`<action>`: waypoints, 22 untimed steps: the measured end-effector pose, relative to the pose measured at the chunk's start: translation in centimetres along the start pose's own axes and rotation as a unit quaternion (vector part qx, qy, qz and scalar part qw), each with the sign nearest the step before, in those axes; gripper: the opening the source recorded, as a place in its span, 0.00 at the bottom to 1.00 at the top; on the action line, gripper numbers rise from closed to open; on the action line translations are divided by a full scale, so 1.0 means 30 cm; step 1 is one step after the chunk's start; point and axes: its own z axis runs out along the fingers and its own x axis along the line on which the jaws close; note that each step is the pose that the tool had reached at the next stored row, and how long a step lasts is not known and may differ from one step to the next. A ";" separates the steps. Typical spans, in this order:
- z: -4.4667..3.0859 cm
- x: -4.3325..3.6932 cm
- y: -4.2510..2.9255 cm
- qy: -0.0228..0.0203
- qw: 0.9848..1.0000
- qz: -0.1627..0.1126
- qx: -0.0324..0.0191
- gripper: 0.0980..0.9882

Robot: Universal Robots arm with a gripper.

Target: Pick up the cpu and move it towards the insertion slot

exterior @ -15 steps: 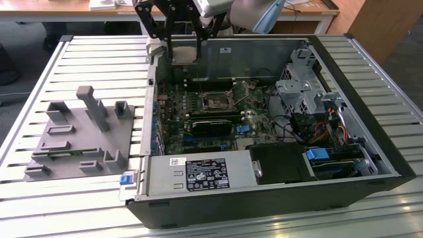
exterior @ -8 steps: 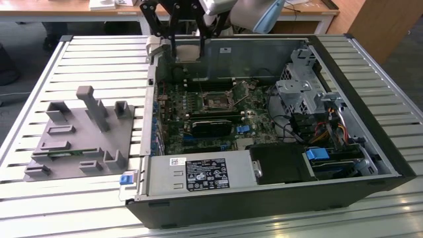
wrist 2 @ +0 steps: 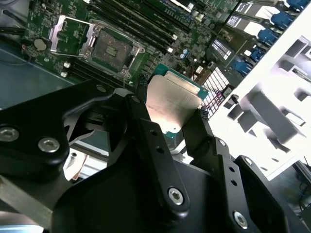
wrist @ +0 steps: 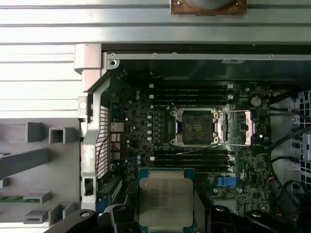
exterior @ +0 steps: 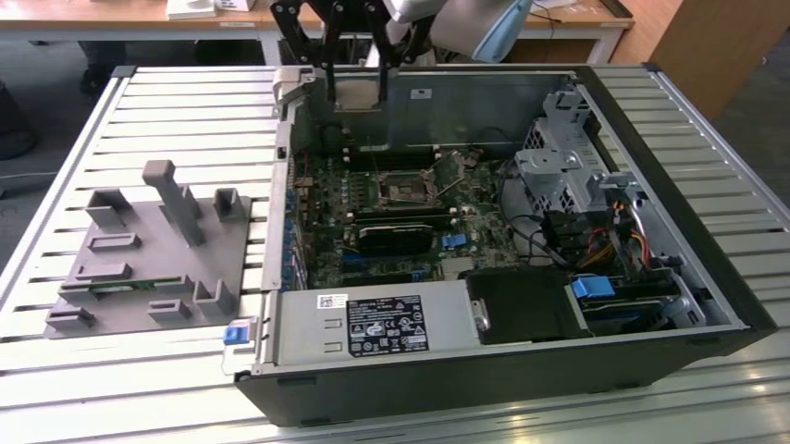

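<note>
I am holding the end effector [wrist 2: 172,109] clamped on the cpu [wrist 2: 171,102], one black finger [wrist 2: 146,131] on each side edge, the silvery top facing out between them. In the first wrist view the cpu [wrist: 165,198] is sitting square in the grip, raised above the green board [wrist: 146,141] and not touching it. In the exterior view the end effector [exterior: 355,79] is hanging high over the rear wall of the open computer case [exterior: 691,185], with the chip [exterior: 354,92] between the fingers.

The insertion slot [wrist: 194,127] is lying open further along the board, metal frame around a dark centre, its hinged cover [wrist: 249,127] flipped aside. It is well apart from the cpu; memory slots [wrist: 194,158] are lying between them. In the exterior view the slot [exterior: 409,190] is well below the end effector.

Judgement: I am keeping the chip level and its edges parallel to the frame, staying high over the board parts and clear of the flipped cover. The grey fixture [exterior: 148,259] is sitting on the slatted tabletop [exterior: 185,120], out of the path.
</note>
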 end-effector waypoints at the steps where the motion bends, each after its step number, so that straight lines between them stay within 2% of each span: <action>1: 0.000 -0.003 0.003 0.000 1.000 0.000 0.000 0.49; 11: 0.001 -0.034 0.031 0.000 1.000 0.000 0.000 0.49; 22: 0.003 -0.081 0.058 0.000 1.000 0.000 0.000 0.49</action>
